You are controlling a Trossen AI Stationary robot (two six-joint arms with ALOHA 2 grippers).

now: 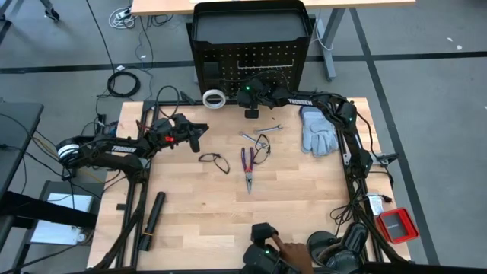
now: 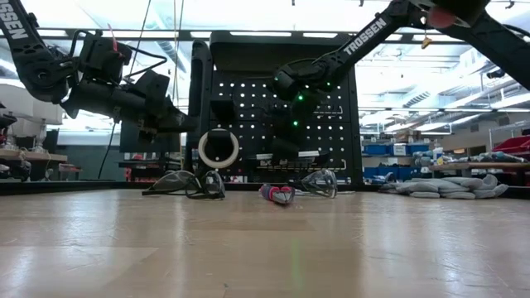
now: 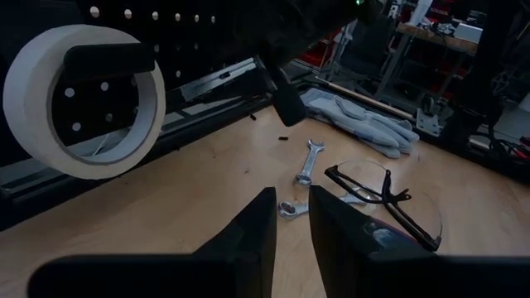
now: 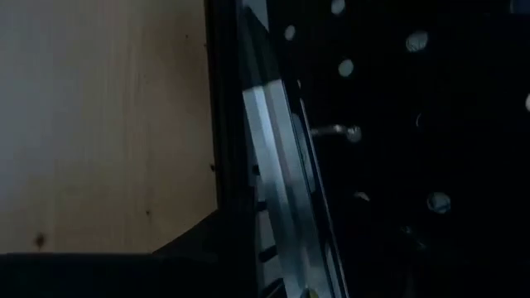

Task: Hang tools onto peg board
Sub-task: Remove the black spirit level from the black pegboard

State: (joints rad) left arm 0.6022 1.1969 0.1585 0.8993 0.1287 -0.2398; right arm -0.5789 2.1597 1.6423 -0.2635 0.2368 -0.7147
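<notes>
We see the peg board [image 1: 251, 46] standing at the far edge of the bench [image 1: 205, 213]. The white tape ring [image 1: 214, 98] sits just in front of its left part. In the low view the ring looks like it is up against the board, but we cannot tell if it hangs on a hook.

Our right pincer [image 1: 252, 111] is right at the board, near its middle. It is still closing, beside a long, flat, shiny strip [image 4: 277, 190] that runs along the board's face. We think this strip must meet a peg [image 4: 335, 131] just beside it.

The pliers [image 1: 247, 164], two glasses [image 1: 215, 161] and two small wrenches [image 1: 249, 137] lie flat mid-bench. The pliers' long side runs near to far.

Our left pincer [image 1: 195, 138] hovers left of them, nearly closed and empty. It is the nearer one to the left glasses.
</notes>
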